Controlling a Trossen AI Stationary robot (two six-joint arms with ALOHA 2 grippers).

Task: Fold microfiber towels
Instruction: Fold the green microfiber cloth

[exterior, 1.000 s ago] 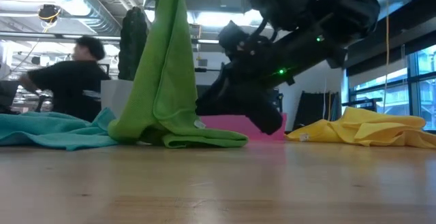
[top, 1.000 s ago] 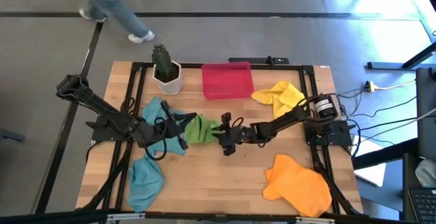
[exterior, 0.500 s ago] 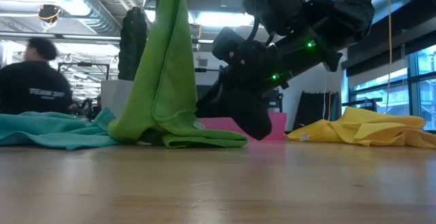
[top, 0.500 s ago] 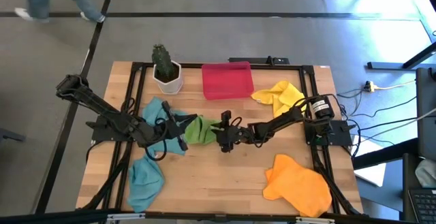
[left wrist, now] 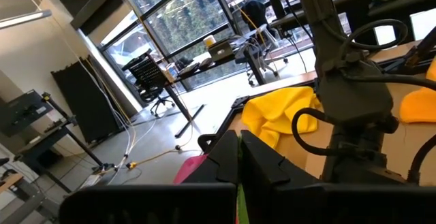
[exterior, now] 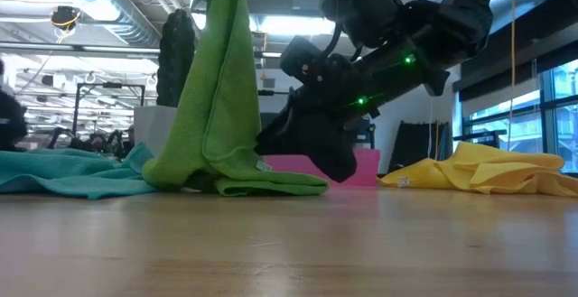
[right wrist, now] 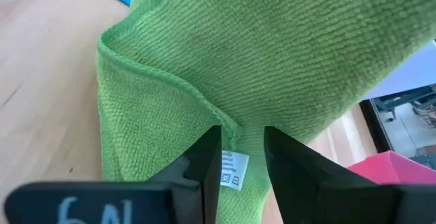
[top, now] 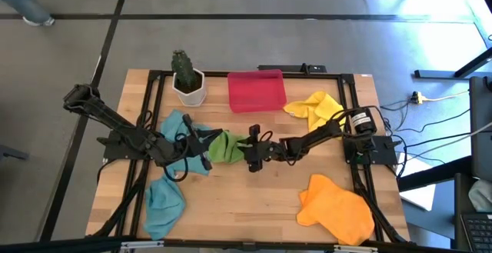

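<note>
Lime green towel [top: 225,146] at table [top: 254,199] centre, pulled up into a tall peak [exterior: 212,80] by the left gripper [top: 206,147], jaws pinched on its top; lower folds bunched on the wood. Right gripper [top: 252,154] low at the towel's right edge, jaws parted a little, straddling the hem by the white tag [right wrist: 233,170], not clamped. One teal towel [top: 177,126] crumpled under the left arm, second teal towel [top: 163,201] near the front left corner. Yellow towel [top: 315,108] heaped at back right beside the red tray [top: 256,90]. Orange towel [top: 336,204] spread at front right. Potted cactus [top: 185,74] at back left.
</note>
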